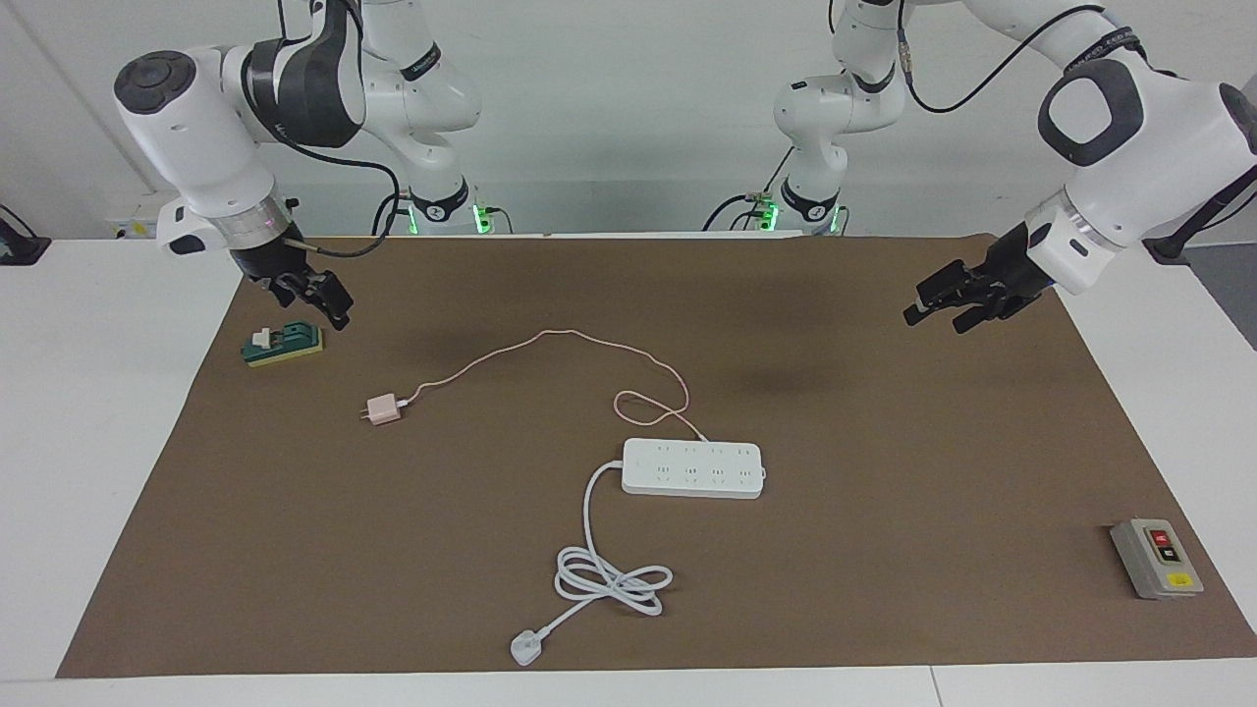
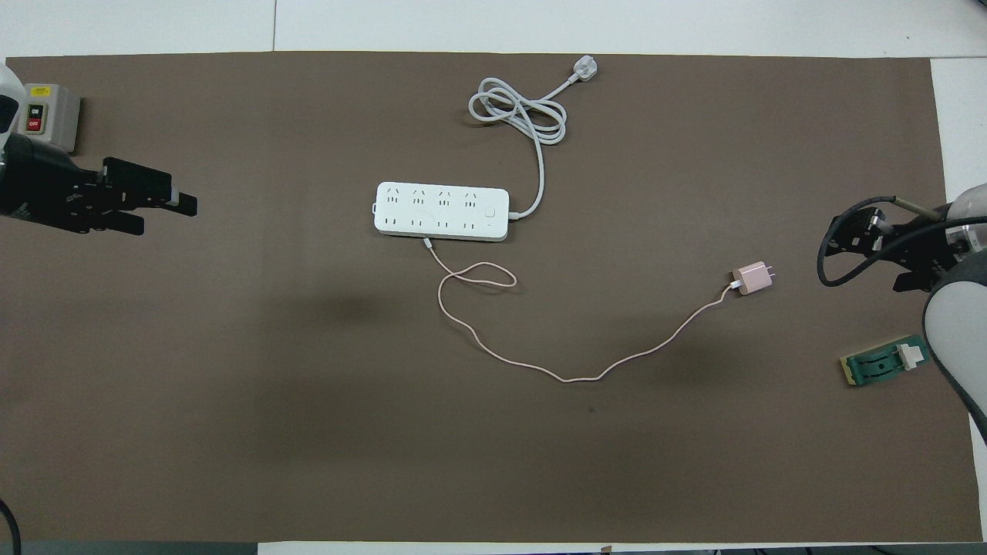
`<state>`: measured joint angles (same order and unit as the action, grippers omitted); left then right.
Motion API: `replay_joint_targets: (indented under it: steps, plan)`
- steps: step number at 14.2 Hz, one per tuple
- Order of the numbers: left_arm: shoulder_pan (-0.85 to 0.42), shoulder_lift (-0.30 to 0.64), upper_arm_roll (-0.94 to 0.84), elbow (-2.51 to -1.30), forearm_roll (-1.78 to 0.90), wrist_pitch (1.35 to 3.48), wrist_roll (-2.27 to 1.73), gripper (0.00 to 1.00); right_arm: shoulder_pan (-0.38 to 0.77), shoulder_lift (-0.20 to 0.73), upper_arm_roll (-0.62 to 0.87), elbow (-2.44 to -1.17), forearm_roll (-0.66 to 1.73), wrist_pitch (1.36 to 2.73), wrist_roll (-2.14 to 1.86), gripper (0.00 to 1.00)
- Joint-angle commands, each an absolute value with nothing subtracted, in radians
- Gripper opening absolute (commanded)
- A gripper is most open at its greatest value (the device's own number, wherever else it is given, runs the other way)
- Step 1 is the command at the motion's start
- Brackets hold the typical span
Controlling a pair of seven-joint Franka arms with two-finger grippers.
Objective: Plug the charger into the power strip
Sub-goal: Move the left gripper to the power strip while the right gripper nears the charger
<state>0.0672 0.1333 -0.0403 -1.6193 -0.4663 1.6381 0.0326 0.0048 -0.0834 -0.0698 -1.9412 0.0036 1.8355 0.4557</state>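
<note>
The pink charger is seen lying on the brown mat, toward the right arm's end of the table, well apart from the white power strip at the mat's middle. A thin pink cable is trailed from the charger to the strip's edge, nearer the robots. The strip's thick white cord is coiled farther out. The right gripper is held empty above the mat beside a green block — fingers apart. The left gripper is held above the mat's other end, jaws likewise apart, nothing gripped. A grey switch box is set toward the left arm's end.
</note>
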Motion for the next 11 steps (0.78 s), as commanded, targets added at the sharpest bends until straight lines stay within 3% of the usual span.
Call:
replay_joint_targets:
  steps: [1,5,11]
  plan:
    - [0.065,0.165,-0.044,-1.606,-0.554,1.623,0.035,1.00,0.002,-0.083,-0.064,-1.965,0.023,1.859,0.538,1.00]
    - [0.055,0.190,-0.058,-1.594,-0.610,1.583,0.060,1.00,0.002,-0.022,-0.061,-1.957,0.099,1.877,0.745,1.00]
    - [0.071,0.209,-0.051,-1.603,-0.808,1.526,0.245,1.00,-0.014,0.086,-0.063,-1.960,0.112,2.077,1.200,1.00]
